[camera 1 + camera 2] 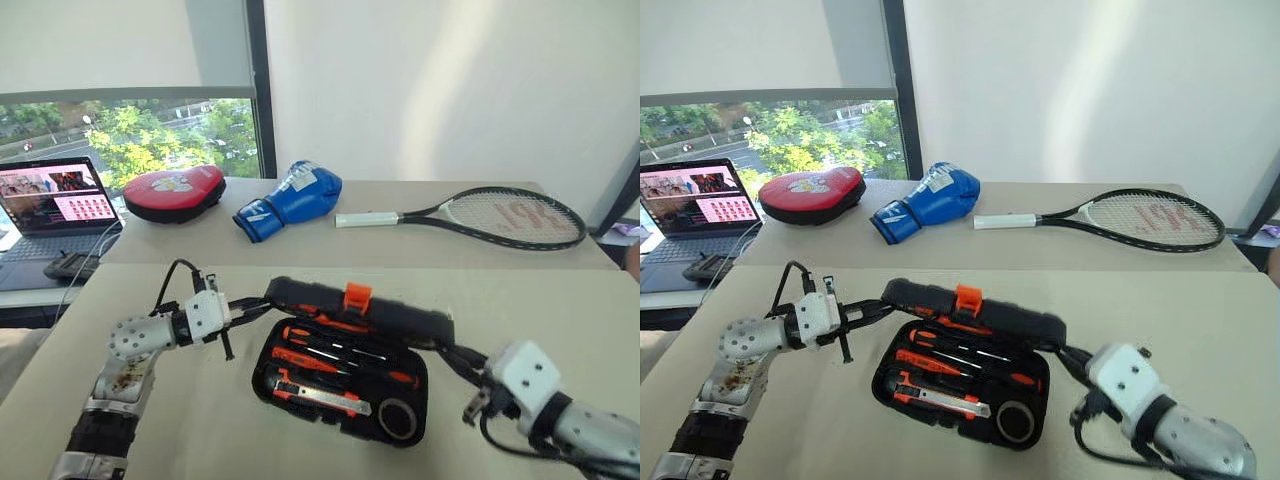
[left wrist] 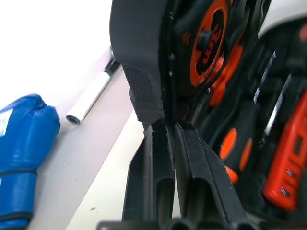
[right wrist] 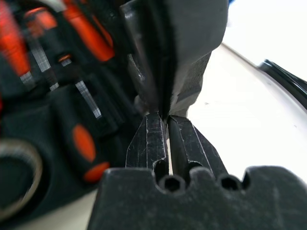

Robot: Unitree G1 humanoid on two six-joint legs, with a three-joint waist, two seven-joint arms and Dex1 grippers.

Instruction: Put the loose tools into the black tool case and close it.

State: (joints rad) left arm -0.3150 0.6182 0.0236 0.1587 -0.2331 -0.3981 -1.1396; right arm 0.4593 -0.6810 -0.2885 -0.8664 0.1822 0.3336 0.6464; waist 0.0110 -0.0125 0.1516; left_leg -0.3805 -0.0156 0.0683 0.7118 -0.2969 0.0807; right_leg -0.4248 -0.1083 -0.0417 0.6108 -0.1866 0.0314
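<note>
1. The right gripper (image 3: 166, 125) reaches in from the near right. Its two black fingers are pinched nearly together on the right end of the tool case's lid (image 1: 370, 310).
2. The left gripper (image 2: 168, 132) comes in from the near left, its fingers likewise squeezed almost shut on the left end of the lid, so the lid is held at both ends, raised partway over the tray.
3. The black tool case (image 1: 262, 382) lies on the near tan table (image 1: 560, 320), between the two arms, with its orange latch (image 1: 357, 296) at the middle of the lid's upper edge.
4. Inside the tray sit the orange-and-black screwdrivers (image 1: 345, 365) laid lengthwise, the orange-black utility knife (image 1: 320, 396) along the near edge, and the black tape roll (image 1: 398, 418) in the near right corner.
5. The left wrist view shows an orange tape measure (image 2: 209, 40) set in the inside of the lid.
6. On the farther table lie a tennis racket (image 1: 500, 215) at right, a blue boxing glove (image 1: 292, 198) in the middle and a red punch pad (image 1: 174, 192) beside it.
7. An open laptop (image 1: 55, 205) stands at the far left, before the window (image 1: 130, 125).
</note>
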